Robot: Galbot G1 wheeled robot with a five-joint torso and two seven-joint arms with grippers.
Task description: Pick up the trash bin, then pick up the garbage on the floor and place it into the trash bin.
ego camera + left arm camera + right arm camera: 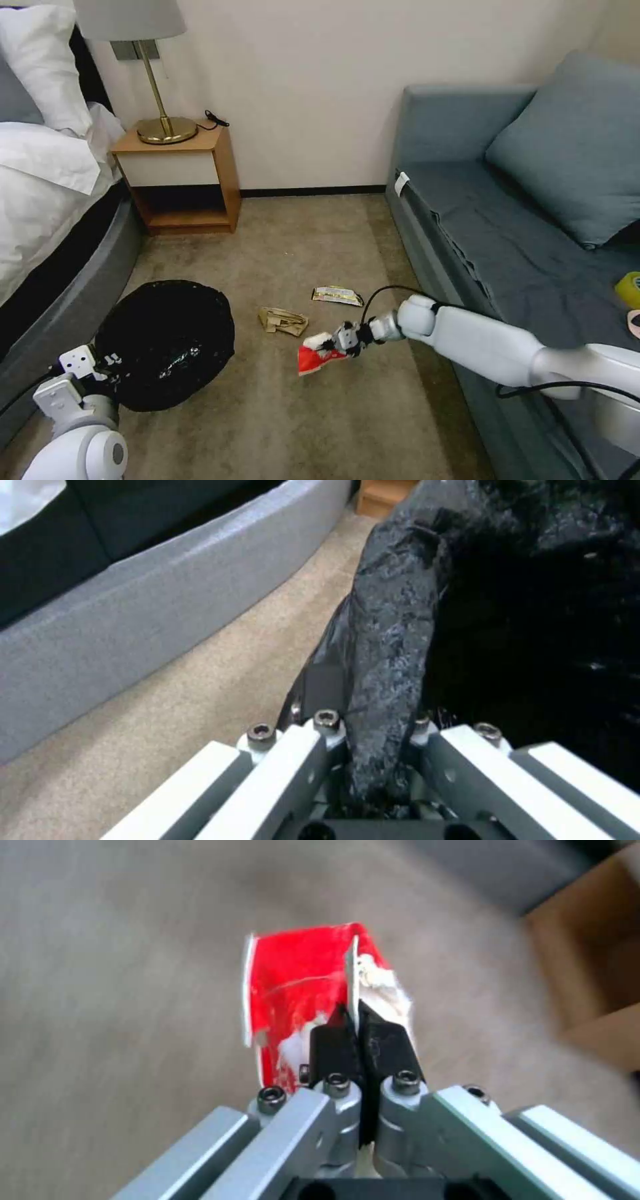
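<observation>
Closest to the camera, at the lower left, the left gripper (107, 370) has its fingers clamped on the near rim of the trash bin (167, 343); the left wrist view shows a fold of the black bag (387, 645) pinched between them, though whether the hard rim under it is caught too I cannot tell. Held by one edge, the bin looks light but likely to swing or tip, and the glossy liner could slide off the rim, so a hold through bag and rim together would be the safer one.

Just beyond, to the right, the right gripper (348, 339) is shut on one end of the red wrapper (320, 357), its black fingertips (340, 1047) pressed together with the thin film between them. The wrapper hangs free past the tips, limp and nearly weightless; it should flutter rather than drop cleanly, and such slick film can slip out of a shallow pinch.

Farther off on the carpet (280, 413) lie the crumpled paper packet (283, 321) and, a little past it, the flat silvery wrapper (337, 295). The packet offers raised folds to grip; the flat one would need taking by an edge
</observation>
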